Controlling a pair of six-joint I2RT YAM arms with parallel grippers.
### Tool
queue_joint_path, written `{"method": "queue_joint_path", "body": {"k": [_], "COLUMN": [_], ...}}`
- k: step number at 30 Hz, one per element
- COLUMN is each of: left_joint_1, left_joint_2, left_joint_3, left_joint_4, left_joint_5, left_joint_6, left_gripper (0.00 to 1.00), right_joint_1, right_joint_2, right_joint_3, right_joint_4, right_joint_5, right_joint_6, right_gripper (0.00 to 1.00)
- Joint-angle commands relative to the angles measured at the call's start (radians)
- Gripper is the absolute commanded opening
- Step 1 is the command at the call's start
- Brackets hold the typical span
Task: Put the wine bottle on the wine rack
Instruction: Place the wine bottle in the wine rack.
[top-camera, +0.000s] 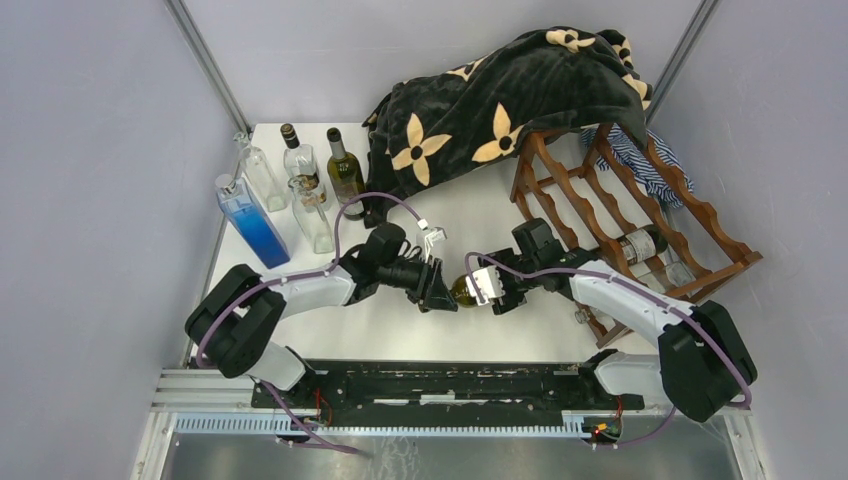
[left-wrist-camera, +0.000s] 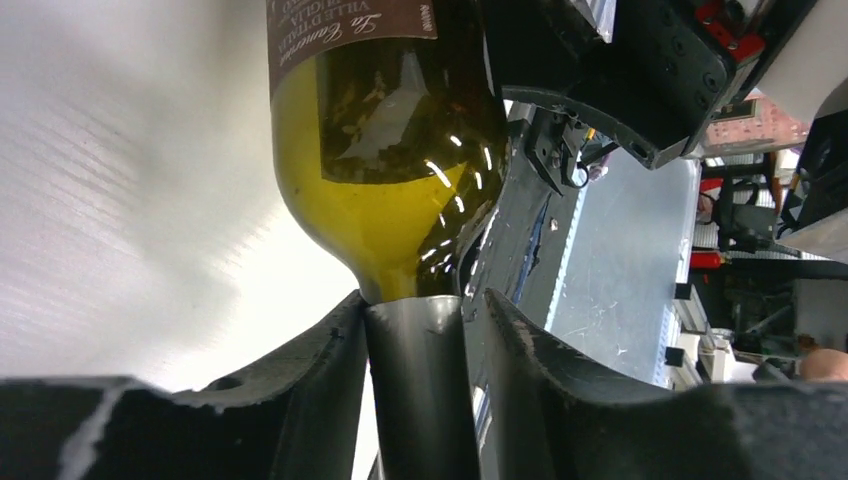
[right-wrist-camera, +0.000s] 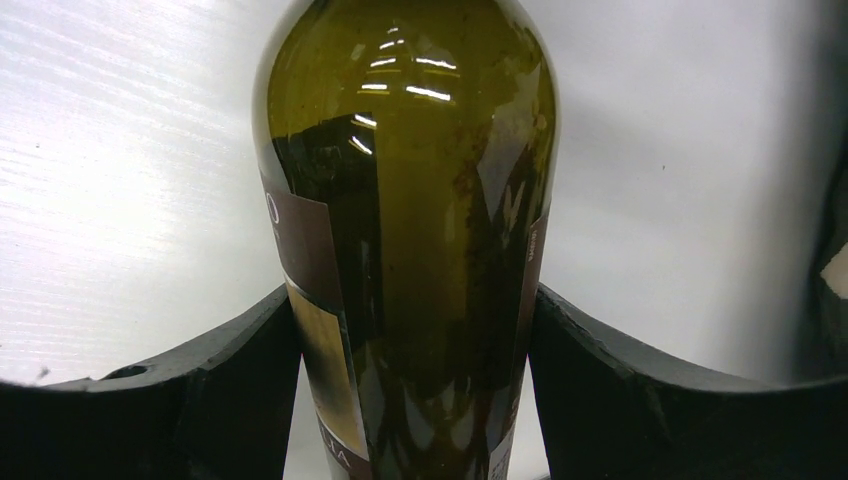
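Looking at the wine bottle (right-wrist-camera: 420, 150), what do you make of the material? asks Ana.

Olive-green glass, smooth and glossy, with bright glints on the rounded shoulder, says Ben. A brown paper label with pale script wraps the straight body, and a dull grey foil sleeve covers the neck.

Where is it? asks Ana.

Not in the rack, says Ben. It sits between the two arms at the front middle of the white tabletop (top-camera: 480, 215). The wine rack (top-camera: 700, 205) stands well apart to the right. It is dark reddish wood, with wavy scalloped rails in tiers and two other bottles (top-camera: 640, 243) lying in it.

And the tools? asks Ana.

The right tool (right-wrist-camera: 410, 300) holds the wine bottle round its body, says Ben, with a matte black finger pressed to each side at the label. The left tool (left-wrist-camera: 420, 300) has its fingers either side of the foil neck. One touches it and the other shows a thin sliver of light, so I cannot tell whether it grips.

Other textures? asks Ana.

A plush black blanket (top-camera: 500, 100) with cream flower shapes lies at the back, reaching the rack's top, says Ben. A square blue bottle (top-camera: 252, 222) stands among clear glass ones on the left.
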Motion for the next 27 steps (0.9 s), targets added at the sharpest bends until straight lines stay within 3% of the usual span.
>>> {"method": "queue_joint_path", "body": {"k": [1, 5, 8, 9, 10, 12, 15, 17, 27], "left_joint_1": [0.004, 0.004, 0.005, 0.008, 0.012, 0.022, 0.039, 0.049, 0.054], "left_joint_2": [0.016, 0.052, 0.043, 0.035, 0.027, 0.007, -0.027, -0.044, -0.026], "left_joint_3": [0.05, 0.066, 0.048, 0.04, 0.032, 0.008, -0.035, -0.065, -0.13], "left_joint_4": [-0.034, -0.015, 0.041, 0.057, 0.072, 0.112, 0.194, 0.263, 0.498], "left_joint_5": [0.049, 0.103, 0.13, 0.133, 0.138, 0.144, 0.157, 0.158, 0.112], "left_joint_6": [0.041, 0.038, 0.016, 0.007, -0.002, -0.027, -0.074, -0.108, -0.247], "left_gripper": [0.4, 0.04, 0.02, 0.02, 0.02, 0.02, 0.02, 0.02, 0.02], "right_joint_1": [0.015, 0.027, 0.032, 0.033, 0.033, 0.034, 0.033, 0.032, 0.033], "right_joint_2": [-0.004, 0.001, 0.004, 0.005, 0.009, 0.016, 0.027, 0.028, 0.029], "right_joint_3": [0.066, 0.069, 0.083, 0.091, 0.102, 0.132, 0.191, 0.227, 0.478], "right_joint_4": [0.053, 0.045, 0.023, 0.013, 0.003, -0.04, -0.109, -0.155, -0.47], "right_joint_5": [-0.007, 0.008, 0.013, 0.017, 0.018, 0.016, -0.001, -0.019, -0.104], "right_joint_6": [-0.002, -0.005, -0.003, 0.005, 0.019, 0.035, 0.059, 0.064, -0.014], "right_gripper": [0.0, 0.0, 0.05, 0.11, 0.2, 0.49, 0.83, 0.98, 0.98]}}
